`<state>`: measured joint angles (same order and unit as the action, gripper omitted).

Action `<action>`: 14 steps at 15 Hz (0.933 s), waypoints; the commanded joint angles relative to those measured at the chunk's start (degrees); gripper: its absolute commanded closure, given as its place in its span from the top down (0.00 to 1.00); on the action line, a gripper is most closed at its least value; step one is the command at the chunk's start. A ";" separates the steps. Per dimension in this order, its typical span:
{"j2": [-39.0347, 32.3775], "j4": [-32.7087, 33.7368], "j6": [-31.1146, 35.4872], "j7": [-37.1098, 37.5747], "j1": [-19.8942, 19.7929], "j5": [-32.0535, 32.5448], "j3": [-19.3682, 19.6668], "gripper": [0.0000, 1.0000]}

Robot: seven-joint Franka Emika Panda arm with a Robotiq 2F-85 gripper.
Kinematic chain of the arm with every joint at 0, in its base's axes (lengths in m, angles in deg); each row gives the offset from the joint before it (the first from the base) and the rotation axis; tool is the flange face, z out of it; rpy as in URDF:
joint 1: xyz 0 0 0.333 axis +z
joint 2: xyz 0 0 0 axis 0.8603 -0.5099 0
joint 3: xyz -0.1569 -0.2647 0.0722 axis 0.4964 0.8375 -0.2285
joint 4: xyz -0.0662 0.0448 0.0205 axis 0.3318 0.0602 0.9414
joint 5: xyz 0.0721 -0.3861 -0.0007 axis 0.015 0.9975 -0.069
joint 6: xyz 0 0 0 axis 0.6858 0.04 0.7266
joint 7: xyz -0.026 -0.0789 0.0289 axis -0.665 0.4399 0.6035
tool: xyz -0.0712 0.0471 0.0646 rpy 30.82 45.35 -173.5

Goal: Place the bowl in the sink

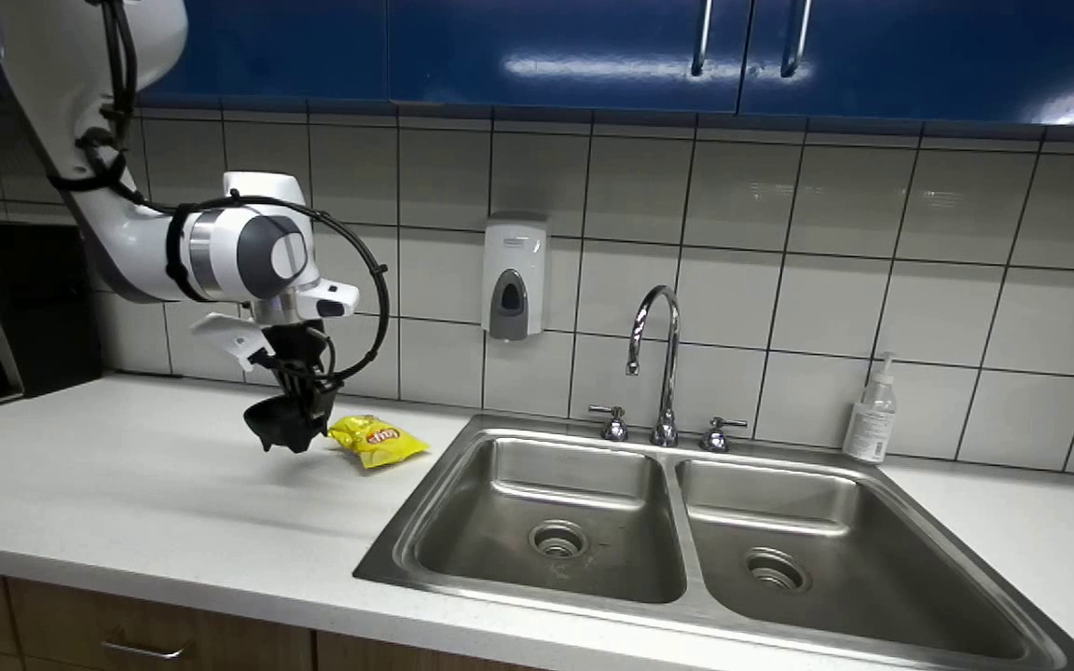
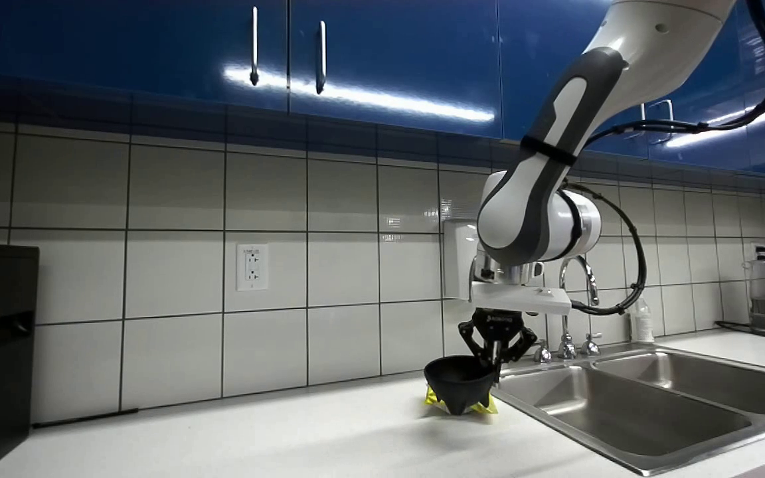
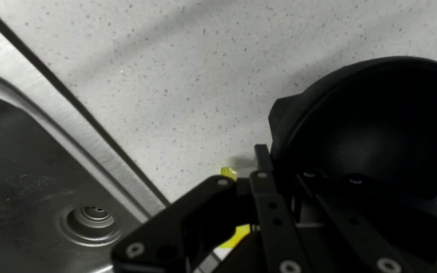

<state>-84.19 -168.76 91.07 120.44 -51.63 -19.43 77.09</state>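
Note:
A black bowl point(image 1: 278, 421) with short feet hangs a little above the counter, left of the sink. It also shows in an exterior view point(image 2: 457, 384) and on the right of the wrist view point(image 3: 378, 129), its hollow facing the camera. My gripper point(image 2: 495, 373) points down and is shut on the bowl's side wall. In the wrist view the fingers point(image 3: 279, 163) pinch the rim, one outside and one inside; the inner fingertip is hard to see against the black. The steel double sink point(image 1: 390, 562) also shows at left in the wrist view point(image 3: 47, 102).
A yellow snack bag point(image 1: 378, 442) lies on the counter behind the bowl, near the sink's edge. The faucet point(image 1: 667, 373) and its handles stand at the sink's back. A soap bottle point(image 1: 871, 419) stands behind the sink. A coffee maker point(image 1: 24, 317) stands on the far left.

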 commanded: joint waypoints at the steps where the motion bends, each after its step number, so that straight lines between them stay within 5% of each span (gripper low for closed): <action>1: 2.23 -0.80 0.58 -4.82 -3.54 -3.74 0.63 0.02; 14: -0.54 4.01 -0.34 -20.02 -13.29 -17.29 4.10 0.02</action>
<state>-83.78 -166.73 91.26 104.23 -62.78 -33.74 81.03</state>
